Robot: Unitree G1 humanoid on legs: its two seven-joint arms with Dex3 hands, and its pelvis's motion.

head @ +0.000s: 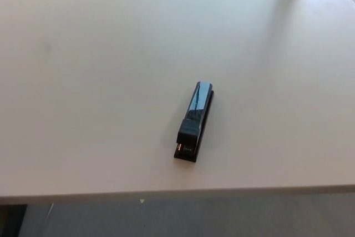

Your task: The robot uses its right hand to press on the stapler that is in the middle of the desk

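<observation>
So right now it's just the black stapler [194, 121] sitting on the pale desk [83, 81], a bit right of centre and fairly near the front edge. It's lying flat on its base and angled: the far end points up and slightly right, the near end comes toward the camera. That's a decent setup for a press, since the glossy top arm faces straight up and nothing sits beside it to get in the way.

Neither robot hand shows in the head view, so I can't tell you whether the right hand is spread or curled, or whether it's got anything in it. Same for the left.

The near end looks like it has a reddish bit inside, maybe the staple channel, but it's too small and dark to be sure.

My read is the press is already over here. The right hand would have needed to come in from the right side and land on the top arm from above, pushing down squarely so the stapler didn't skid across that smooth surface.
</observation>
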